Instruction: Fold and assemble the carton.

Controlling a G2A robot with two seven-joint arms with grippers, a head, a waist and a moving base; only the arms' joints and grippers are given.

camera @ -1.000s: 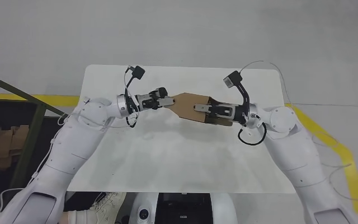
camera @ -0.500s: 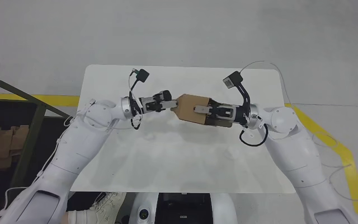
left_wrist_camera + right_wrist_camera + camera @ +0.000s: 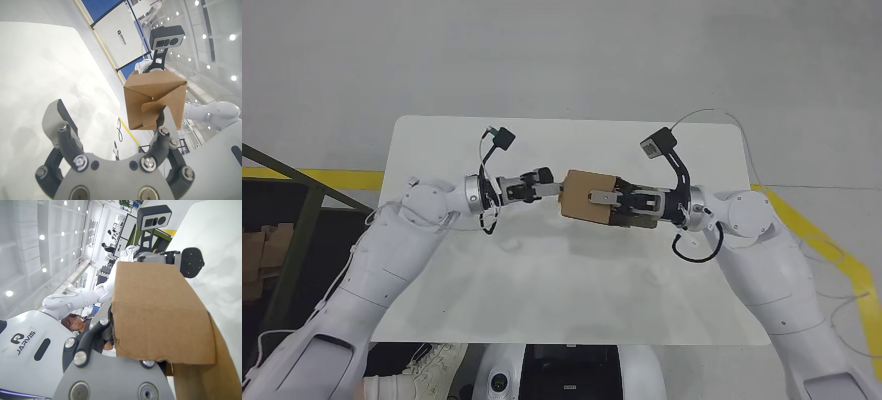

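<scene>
Above table [image 3: 542,290], left tool [image 3: 554,186], wide open, has pressed carton [image 3: 582,185] flaps flat; right tool [image 3: 607,198] stays clamped on it

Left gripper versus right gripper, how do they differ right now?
The left gripper is open; the right gripper is shut on the carton. The left gripper only touches the carton's folded end with one fingertip; the right gripper holds the opposite end. Both meet at the carton over the table.

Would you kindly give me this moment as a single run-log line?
right gripper: shut on carton, held over table | left gripper: open, one fingertip against folded-in end flap
</scene>
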